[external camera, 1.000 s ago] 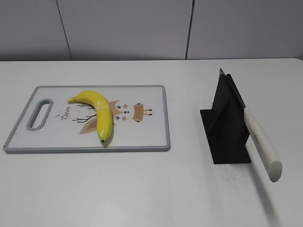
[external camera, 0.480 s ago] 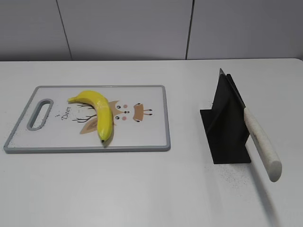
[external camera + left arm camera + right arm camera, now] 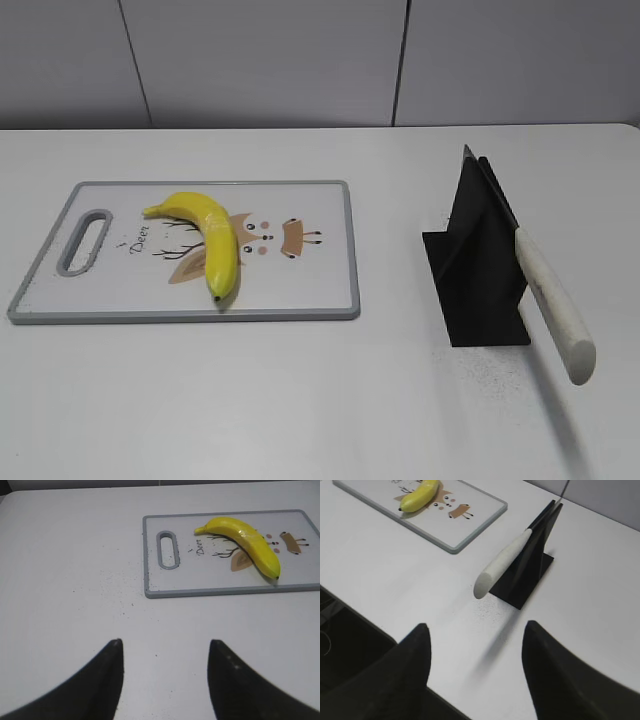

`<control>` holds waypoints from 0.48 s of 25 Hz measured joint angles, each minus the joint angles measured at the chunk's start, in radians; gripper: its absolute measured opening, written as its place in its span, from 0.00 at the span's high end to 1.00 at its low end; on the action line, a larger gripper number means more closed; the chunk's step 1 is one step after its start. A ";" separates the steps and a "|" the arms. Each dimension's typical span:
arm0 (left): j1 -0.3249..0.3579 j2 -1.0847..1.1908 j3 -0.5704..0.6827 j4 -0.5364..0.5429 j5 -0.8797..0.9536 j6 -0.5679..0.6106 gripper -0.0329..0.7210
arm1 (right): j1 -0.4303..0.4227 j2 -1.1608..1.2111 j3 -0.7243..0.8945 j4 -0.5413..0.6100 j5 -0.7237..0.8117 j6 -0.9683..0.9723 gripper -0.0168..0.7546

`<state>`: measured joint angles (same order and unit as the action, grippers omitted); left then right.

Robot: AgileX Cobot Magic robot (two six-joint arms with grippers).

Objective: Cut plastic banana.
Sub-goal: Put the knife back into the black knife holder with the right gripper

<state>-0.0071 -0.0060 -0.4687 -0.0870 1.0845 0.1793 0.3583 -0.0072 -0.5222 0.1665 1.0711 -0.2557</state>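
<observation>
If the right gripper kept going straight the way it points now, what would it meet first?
Most likely the knife's white handle, which juts from the black stand toward the open right gripper. Depth is hard to judge, so it could pass beside it.

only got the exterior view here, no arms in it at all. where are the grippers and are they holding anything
Observer: The left gripper hangs over bare table, open and empty, short of the cutting board.
Operator: and the right one
Observer: The right gripper is open and empty too, back from the knife's pale handle, which points toward it.
Operator: is the knife free of the stand on that side
Observer: No, in the right wrist view the blade sits in the black stand; only the handle sticks out.
Operator: banana touched yet
Observer: The plastic banana lies whole on the board, nothing touching it.
</observation>
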 joint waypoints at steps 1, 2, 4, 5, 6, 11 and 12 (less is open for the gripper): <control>0.000 0.000 0.000 0.000 0.000 0.000 0.26 | -0.032 0.000 0.000 0.004 0.000 0.000 0.41; 0.000 0.000 0.000 0.000 0.000 0.000 0.26 | -0.065 0.000 0.000 0.005 0.000 -0.001 0.41; 0.000 0.000 0.000 0.000 0.000 0.000 0.26 | -0.128 0.000 0.000 0.006 0.000 -0.001 0.41; 0.000 0.000 0.000 0.000 0.000 0.000 0.26 | -0.162 0.000 0.000 0.007 0.000 -0.001 0.41; 0.000 0.000 0.000 0.000 0.000 0.000 0.26 | -0.192 0.000 0.000 0.008 0.000 -0.001 0.42; 0.000 0.000 0.000 0.000 0.000 0.000 0.27 | -0.245 0.000 0.000 0.010 -0.001 -0.001 0.42; 0.000 0.000 0.000 0.000 0.000 0.000 0.27 | -0.246 0.000 0.000 0.011 -0.001 -0.001 0.42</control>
<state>-0.0071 -0.0060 -0.4687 -0.0870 1.0845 0.1793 0.1123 -0.0072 -0.5222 0.1773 1.0700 -0.2566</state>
